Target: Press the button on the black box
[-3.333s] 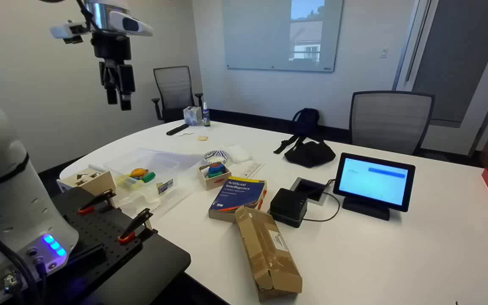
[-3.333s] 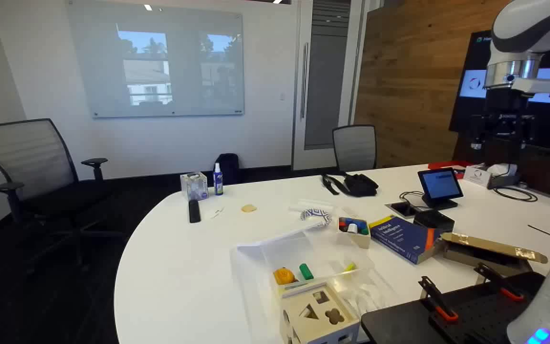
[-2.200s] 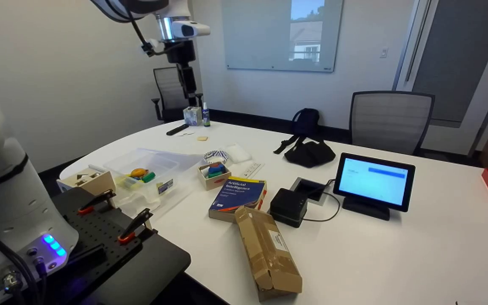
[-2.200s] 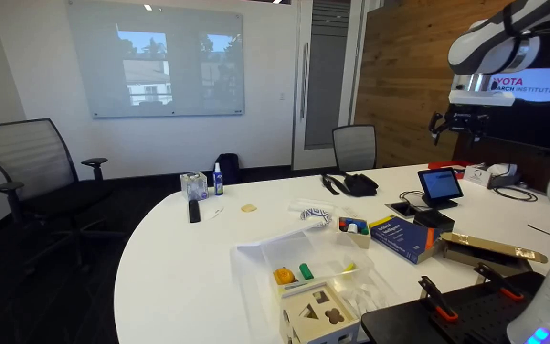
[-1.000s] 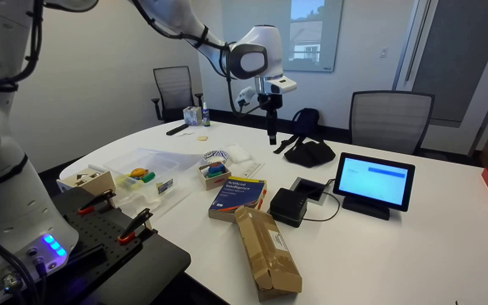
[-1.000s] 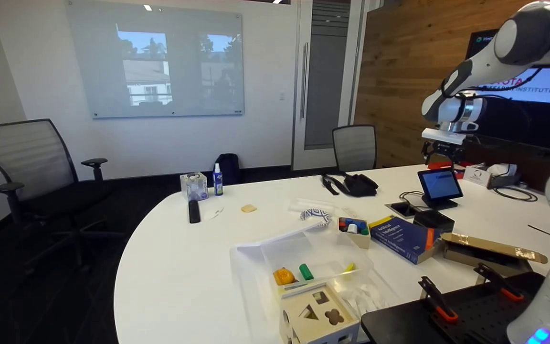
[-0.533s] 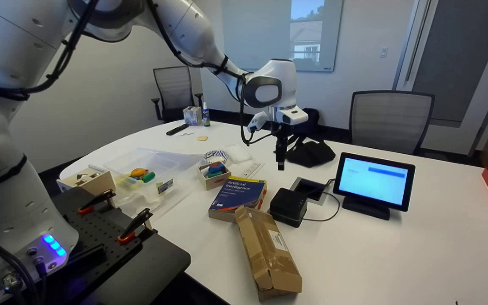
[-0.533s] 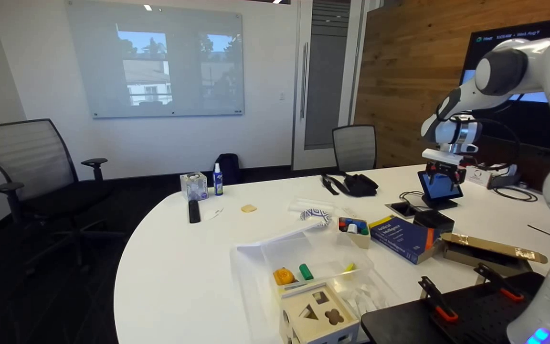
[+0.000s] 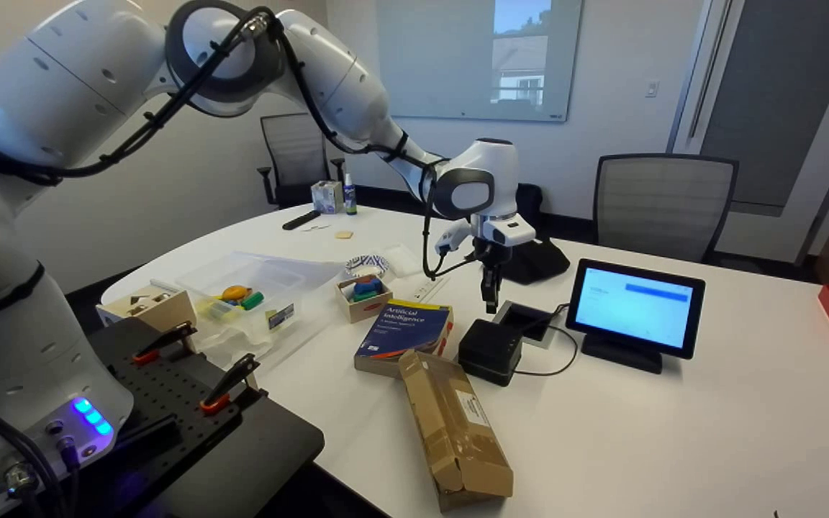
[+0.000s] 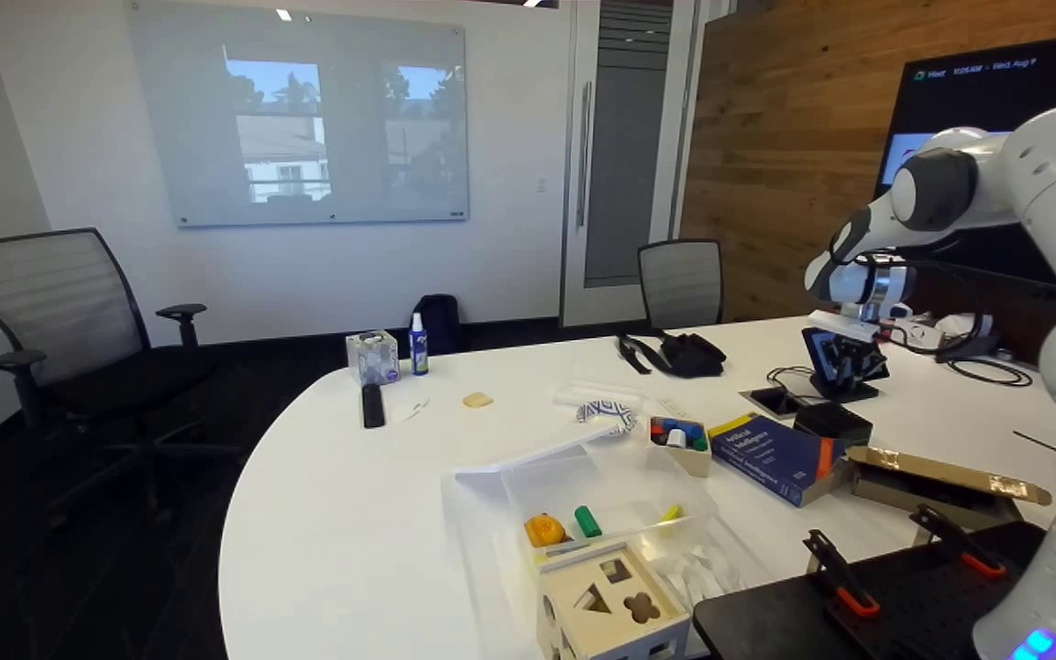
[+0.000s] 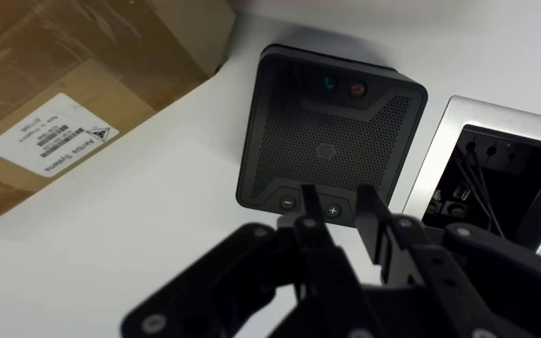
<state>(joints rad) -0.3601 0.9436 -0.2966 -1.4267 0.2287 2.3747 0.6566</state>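
Beside the black box (image 11: pixel 330 136), a carton (image 9: pixel 456 430)

1. The arm (image 9: pixel 339 79) is reaching farther over the table (image 9: pixel 637 439).
2. The gripper (image 9: pixel 491 306) is descending, hanging closer to the black box (image 9: pixel 488 347).
3. In an exterior view, the arm is hiding more of the bag (image 9: pixel 538 260).

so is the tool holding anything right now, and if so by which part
Nothing is held: the tool is closing, with only the black box and table showing between its jaws in the wrist view.
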